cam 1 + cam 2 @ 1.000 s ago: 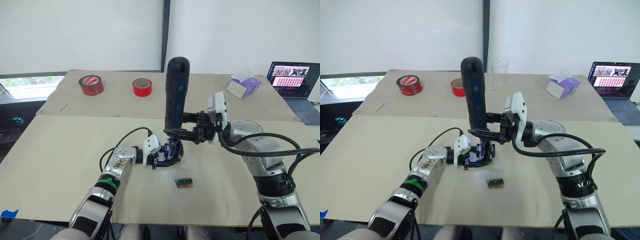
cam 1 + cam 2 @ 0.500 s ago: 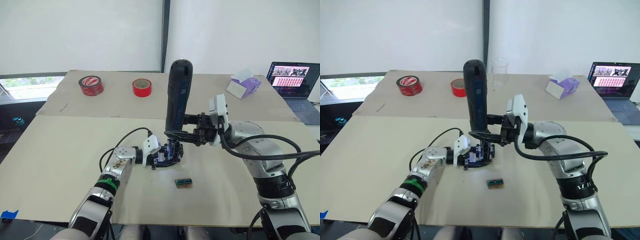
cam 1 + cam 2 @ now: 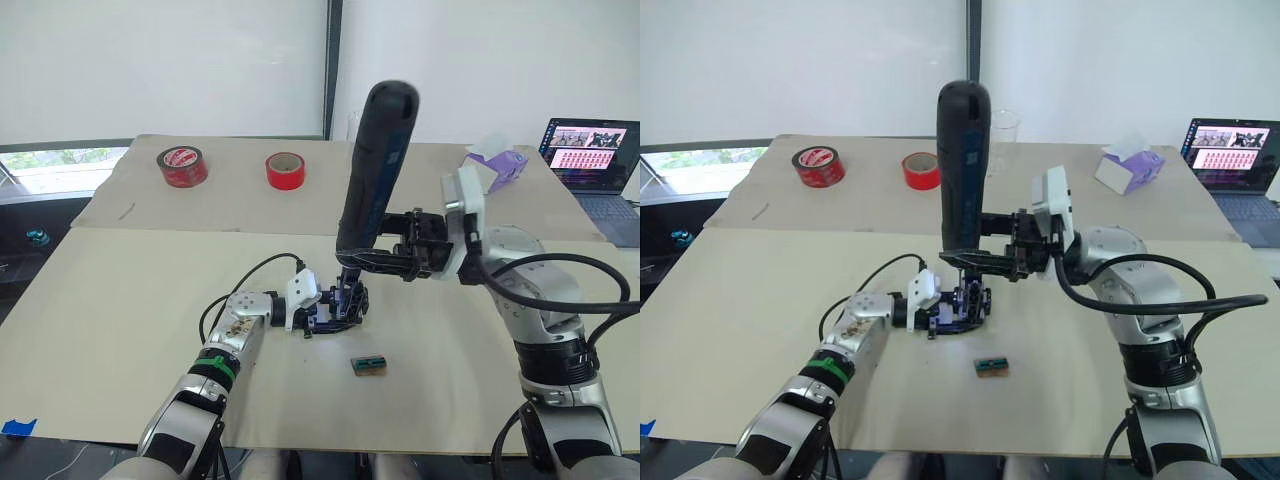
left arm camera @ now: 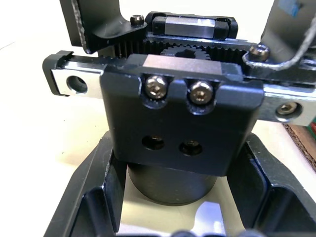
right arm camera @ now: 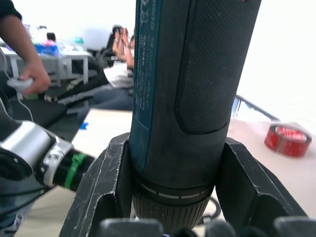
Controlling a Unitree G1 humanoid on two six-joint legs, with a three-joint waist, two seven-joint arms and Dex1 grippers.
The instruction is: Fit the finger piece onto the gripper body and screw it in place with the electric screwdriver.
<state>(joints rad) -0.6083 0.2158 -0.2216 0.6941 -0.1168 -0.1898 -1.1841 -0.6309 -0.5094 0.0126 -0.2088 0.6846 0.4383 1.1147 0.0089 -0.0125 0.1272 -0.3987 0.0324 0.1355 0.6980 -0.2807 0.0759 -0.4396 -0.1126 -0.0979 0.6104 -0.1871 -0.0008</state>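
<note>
The gripper body (image 3: 338, 305) stands on the table near its middle, a black blocky mechanism on a round base (image 4: 173, 185). My left gripper (image 3: 322, 314) is shut on it, with its fingers (image 4: 84, 197) at both sides of the base. A black piece (image 4: 96, 24) rises from the toothed rail; I cannot tell whether it is the finger piece. My right gripper (image 3: 378, 260) is shut on the electric screwdriver (image 3: 374, 165) near its lower end. The tool stands almost upright, its top leaning right and its thin bit (image 3: 349, 283) pointing down just above the gripper body.
A small green-brown block (image 3: 369, 366) lies in front of the gripper body. Two red tape rolls (image 3: 183, 167) (image 3: 284, 171) and a clear beaker (image 3: 1002, 135) stand at the back. A tissue box (image 3: 495, 160) and a laptop (image 3: 590, 150) are far right. A person's hand (image 5: 30, 74) shows beyond the table.
My right gripper has lifted the screwdriver and shifted it right, tilting its top further to the right. The left gripper and the gripper body have stayed put.
</note>
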